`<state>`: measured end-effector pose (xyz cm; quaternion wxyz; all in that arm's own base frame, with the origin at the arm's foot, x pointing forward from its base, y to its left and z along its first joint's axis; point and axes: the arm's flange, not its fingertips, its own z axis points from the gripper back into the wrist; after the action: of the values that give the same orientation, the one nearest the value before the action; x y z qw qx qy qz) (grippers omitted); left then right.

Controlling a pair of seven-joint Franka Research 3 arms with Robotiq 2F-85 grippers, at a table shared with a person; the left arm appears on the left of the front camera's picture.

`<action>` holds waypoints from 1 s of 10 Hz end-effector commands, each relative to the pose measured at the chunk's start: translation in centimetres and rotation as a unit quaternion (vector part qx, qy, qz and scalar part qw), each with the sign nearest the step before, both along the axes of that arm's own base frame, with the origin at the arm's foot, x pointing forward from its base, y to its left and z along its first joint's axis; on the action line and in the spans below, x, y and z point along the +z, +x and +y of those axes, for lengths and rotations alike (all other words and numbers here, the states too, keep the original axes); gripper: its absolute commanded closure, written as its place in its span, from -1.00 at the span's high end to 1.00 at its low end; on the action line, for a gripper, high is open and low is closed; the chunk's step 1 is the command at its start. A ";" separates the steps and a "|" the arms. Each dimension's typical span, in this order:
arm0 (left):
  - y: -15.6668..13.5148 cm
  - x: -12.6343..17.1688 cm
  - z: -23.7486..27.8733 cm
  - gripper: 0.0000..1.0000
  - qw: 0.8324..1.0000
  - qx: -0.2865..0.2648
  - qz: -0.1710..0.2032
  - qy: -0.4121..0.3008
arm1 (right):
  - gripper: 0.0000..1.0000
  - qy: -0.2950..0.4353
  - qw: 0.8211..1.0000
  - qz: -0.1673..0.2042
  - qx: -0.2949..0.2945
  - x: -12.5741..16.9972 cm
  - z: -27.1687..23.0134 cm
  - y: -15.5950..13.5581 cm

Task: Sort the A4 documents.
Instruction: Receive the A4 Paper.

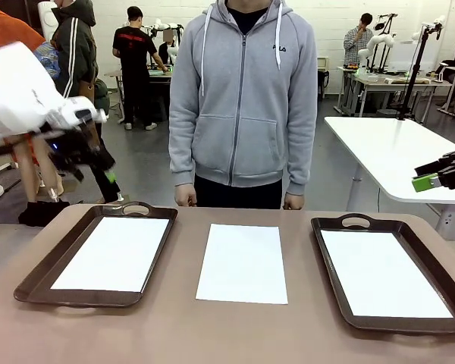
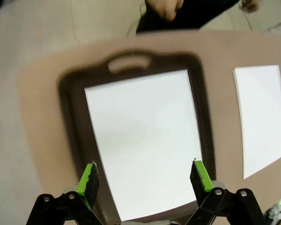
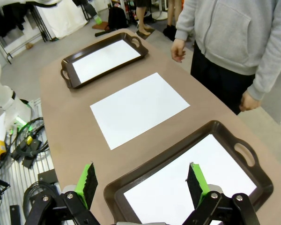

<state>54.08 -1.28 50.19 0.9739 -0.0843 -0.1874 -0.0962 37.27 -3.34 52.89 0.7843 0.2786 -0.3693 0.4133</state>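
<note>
Three A4 documents lie flat. One white sheet [image 1: 114,252] rests in the left brown tray [image 1: 32,282], one sheet [image 1: 243,262] lies on the bare table between the trays, and one sheet [image 1: 383,273] rests in the right tray [image 1: 330,262]. My left gripper [image 1: 106,182] hangs open above the left tray's far end, and the left wrist view shows it [image 2: 145,178] empty over that sheet [image 2: 145,140]. My right gripper [image 1: 426,182] hovers open at the right edge. In the right wrist view it [image 3: 141,182] stands empty above the right tray's sheet [image 3: 192,183].
A person in a grey hoodie stands at the far side with a hand [image 1: 186,197] at the table edge. A white table [image 1: 394,152] stands behind at the right. The brown tabletop [image 1: 182,326] is bare in front of the trays.
</note>
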 end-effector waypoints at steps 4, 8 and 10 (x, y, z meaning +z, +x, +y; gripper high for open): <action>-12.1 6.6 2.6 1.00 0.961 -0.124 -0.241 -0.051 | 1.00 0.001 1.000 0.000 0.001 0.0 0.0 0.0; -14.3 6.6 1.6 1.00 0.939 -0.171 -0.278 -0.107 | 1.00 0.001 1.000 0.000 0.001 0.0 0.0 0.0; -14.7 5.8 0.7 1.00 0.944 -0.176 -0.259 -0.101 | 1.00 0.001 1.000 0.000 0.001 0.0 0.0 0.0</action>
<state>39.17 -0.54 56.83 0.8475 -0.1838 -0.4194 -0.2683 37.27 -3.36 52.90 0.7844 0.2783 -0.3695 0.4132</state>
